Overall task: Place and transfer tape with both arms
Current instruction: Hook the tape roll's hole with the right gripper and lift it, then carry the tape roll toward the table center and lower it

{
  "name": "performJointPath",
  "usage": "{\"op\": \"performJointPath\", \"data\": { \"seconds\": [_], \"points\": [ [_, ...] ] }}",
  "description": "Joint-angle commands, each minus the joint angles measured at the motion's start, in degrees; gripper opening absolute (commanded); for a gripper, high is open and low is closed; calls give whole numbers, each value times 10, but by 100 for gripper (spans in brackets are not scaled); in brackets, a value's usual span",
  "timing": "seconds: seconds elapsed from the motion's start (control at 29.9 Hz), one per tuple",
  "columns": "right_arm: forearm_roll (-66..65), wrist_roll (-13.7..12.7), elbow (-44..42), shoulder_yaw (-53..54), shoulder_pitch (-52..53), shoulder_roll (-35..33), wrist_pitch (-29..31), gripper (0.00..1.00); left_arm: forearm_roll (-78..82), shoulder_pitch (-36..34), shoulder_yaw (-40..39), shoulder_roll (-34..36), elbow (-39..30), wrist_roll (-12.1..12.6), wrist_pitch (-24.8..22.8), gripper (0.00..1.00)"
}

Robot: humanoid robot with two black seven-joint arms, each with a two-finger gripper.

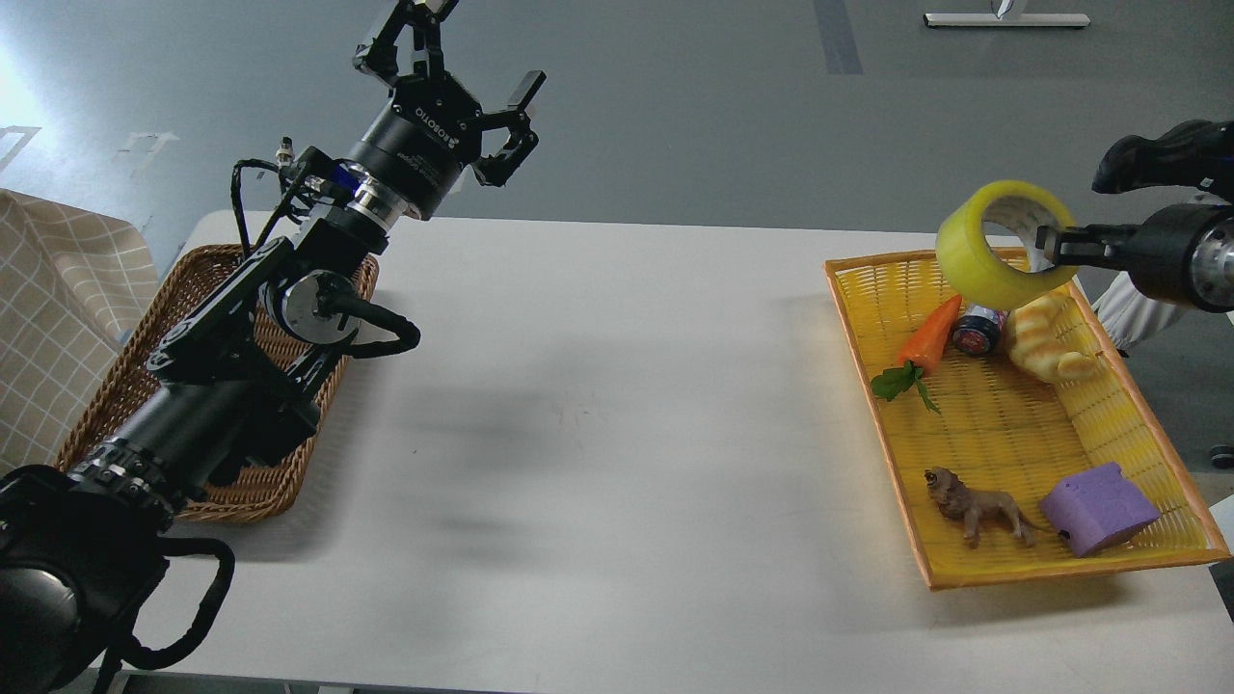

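The tape (974,253), a glossy yellow roll with a pale core, hangs in the air above the far end of the yellow basket (868,328). My right gripper (1049,245) comes in from the right and is shut on the roll's right wall, one finger inside the core. My left gripper (453,58) is raised high over the table's far left edge, above the brown wicker basket (207,280), with its fingers spread open and empty.
The yellow basket holds a toy carrot (930,337), a can (979,330), a bread toy (1041,342), a toy lion (976,506) and a purple block (1097,506). The white table (598,434) lies between the baskets. A checked cloth (48,308) is at the left edge.
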Motion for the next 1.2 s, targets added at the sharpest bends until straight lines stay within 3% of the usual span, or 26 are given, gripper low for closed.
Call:
{"op": "performJointPath", "data": {
  "seconds": [0.0,0.47,1.17],
  "points": [
    [0,-1,-1,-1,30,3,0,5,0,0,0,-1,0,0,0,98],
    [-3,-2,-13,-14,80,115,0,5,1,0,0,0,-1,0,0,98],
    [-4,-2,-142,-117,158,313,0,6,1,-3,-2,2,-7,0,0,98]
  ]
}}
